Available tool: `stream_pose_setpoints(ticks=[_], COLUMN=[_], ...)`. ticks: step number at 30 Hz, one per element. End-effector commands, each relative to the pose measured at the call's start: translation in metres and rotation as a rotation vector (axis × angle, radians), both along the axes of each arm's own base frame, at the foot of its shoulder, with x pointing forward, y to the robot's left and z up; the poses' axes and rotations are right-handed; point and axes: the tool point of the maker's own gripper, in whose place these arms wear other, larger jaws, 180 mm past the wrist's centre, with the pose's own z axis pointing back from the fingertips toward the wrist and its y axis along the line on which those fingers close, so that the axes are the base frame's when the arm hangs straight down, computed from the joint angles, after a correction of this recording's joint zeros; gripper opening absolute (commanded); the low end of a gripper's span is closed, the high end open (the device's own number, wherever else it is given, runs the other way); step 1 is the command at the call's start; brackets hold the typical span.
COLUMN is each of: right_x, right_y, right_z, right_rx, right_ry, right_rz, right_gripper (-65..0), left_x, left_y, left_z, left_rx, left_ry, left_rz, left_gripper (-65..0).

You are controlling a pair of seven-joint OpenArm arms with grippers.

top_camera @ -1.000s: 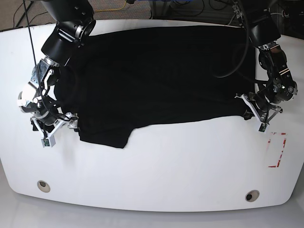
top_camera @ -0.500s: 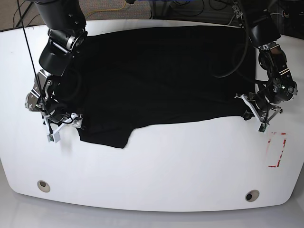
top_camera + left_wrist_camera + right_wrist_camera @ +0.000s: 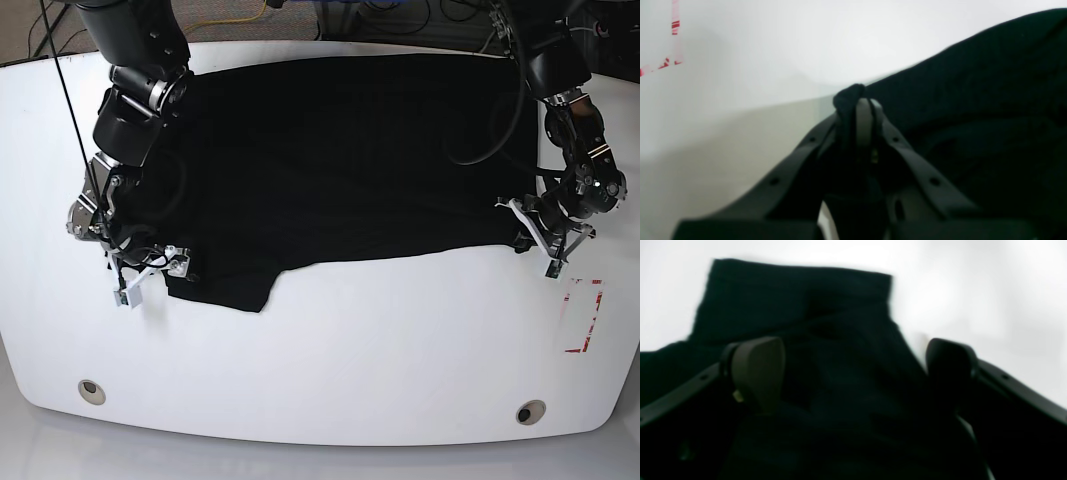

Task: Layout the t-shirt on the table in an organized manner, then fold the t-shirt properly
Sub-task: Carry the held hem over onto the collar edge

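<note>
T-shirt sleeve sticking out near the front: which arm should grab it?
Probably the right gripper: it is open over the t-shirt beside that sleeve. The left gripper is shut on a front corner.

Both arms are black, built of thick rounded segments, with loose black cables looping alongside them. Behind the left claw (image 3: 535, 238) sits a round black joint with a small white light, and white flat brackets flank the claw. The right claw (image 3: 150, 272) has similar white plates, one ending in a small white block. Up close, the left claw's fingers (image 3: 864, 121) are slim grey pads on dark angled struts dotted with small holes. The right claw's pads (image 3: 756, 370) are broad, rounded and dark brown-grey.
</note>
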Motion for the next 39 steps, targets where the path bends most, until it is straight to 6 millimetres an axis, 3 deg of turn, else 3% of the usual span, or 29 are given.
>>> stream_pose_setpoints(ticks=[1,4,7,13,16,20,24,32,39], right_x=[0.008,0.007,0.006,0.006,0.008,0.009,0.014,0.001,-0.016], right_y=[-0.003,-0.003,-0.003,-0.004,-0.004,-0.007,-0.017,-0.035,-0.047], right_z=[0.012,0.011,0.010,0.010,0.012,0.016,0.035,0.066,0.080], right_rx=[-0.010,-0.010,-0.010,-0.011,-0.011,-0.018,-0.066,-0.207,-0.301], right_ry=[-0.015,-0.015,-0.014,-0.015,-0.020,-0.025,-0.074,-0.080,-0.063], right_rz=[0.009,0.008,0.007,0.006,0.006,0.005,0.000,0.011,0.013], right_gripper=[0.0,-2.9,-13.8,-50.7,-64.0,-64.5,-64.4,-64.2,-63.9], left_x=[0.013,0.013,0.013,0.013,0.013,0.013,0.015,0.021,0.024], left_y=[0.004,0.004,0.004,0.003,0.002,0.002,0.001,0.001,0.001], left_z=[0.019,0.019,0.019,0.019,0.019,0.019,0.021,0.029,0.032], left_rx=[0.006,0.006,0.005,0.005,0.002,0.000,0.000,0.000,-0.001], left_ry=[-0.066,-0.066,-0.066,-0.065,-0.065,-0.065,-0.071,-0.093,-0.103], left_rz=[-0.002,-0.002,-0.001,-0.003,-0.003,-0.003,-0.004,-0.005,-0.003], left_gripper=[-63.7,-63.7,-63.7,-63.6,-63.6,-63.6,-63.6,-63.7,-63.7])
